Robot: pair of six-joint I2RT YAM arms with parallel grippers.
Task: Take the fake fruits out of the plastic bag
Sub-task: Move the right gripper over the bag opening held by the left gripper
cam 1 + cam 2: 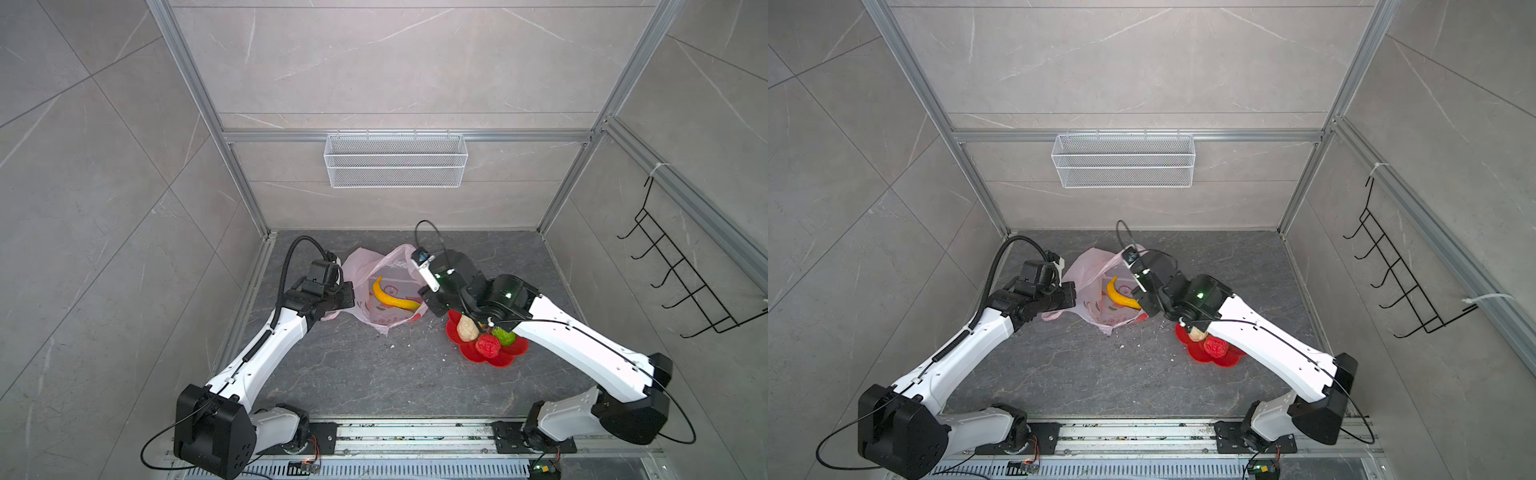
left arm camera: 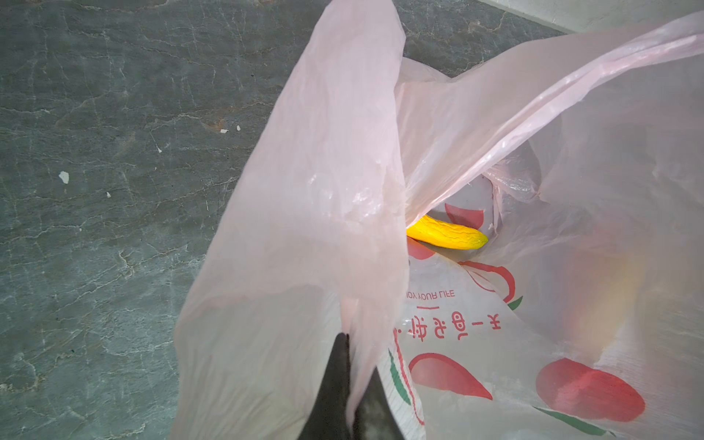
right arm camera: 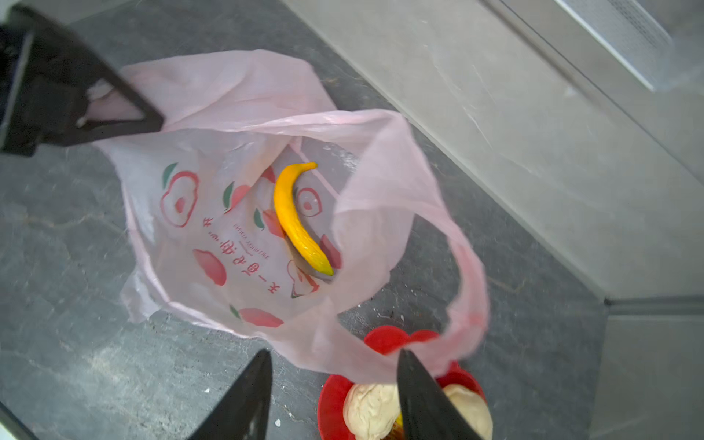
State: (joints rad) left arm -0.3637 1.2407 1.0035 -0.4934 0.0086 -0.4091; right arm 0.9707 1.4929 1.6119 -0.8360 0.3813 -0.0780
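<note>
Left side: the cell is being closed in by pale grey veined wall panels [image 1: 104, 187] on aluminium framing [image 1: 232, 166]. The floor is being formed by a dark grey veined slab [image 1: 353, 374], and a few white flecks [image 1: 390, 345] are being shown on it near the bag.

The left gripper [image 2: 356, 365] is being pressed shut on a fold of the plastic bag [image 2: 324, 171], at the bag's left edge.

The bag [image 1: 361, 266] is being seen mid-slab in both top views, mouth open upward. The banana [image 1: 392, 300] is being shown inside it, lying on the printed bottom panel. The curve is clear in the right wrist view [image 3: 295, 221], and only one end is being shown in the left wrist view [image 2: 445, 236].

A white mesh basket [image 1: 395, 160] is being carried on the back wall, above the bag.

The right gripper [image 3: 333, 358] is being held at the bag's right rim, jaws apart, nothing clamped. The loop handle [image 3: 468, 304] is being draped past one fingertip.

Just right of the bag, a red flower-shaped dish [image 1: 498, 359] is being partly covered by the right arm. In it: a beige lump [image 3: 371, 409], a second beige lump [image 3: 470, 407], a red bumpy ball [image 1: 487, 345] and a green bumpy ball [image 1: 504, 336].

A black wire hook rack [image 1: 681, 270] is being carried on the right wall.
</note>
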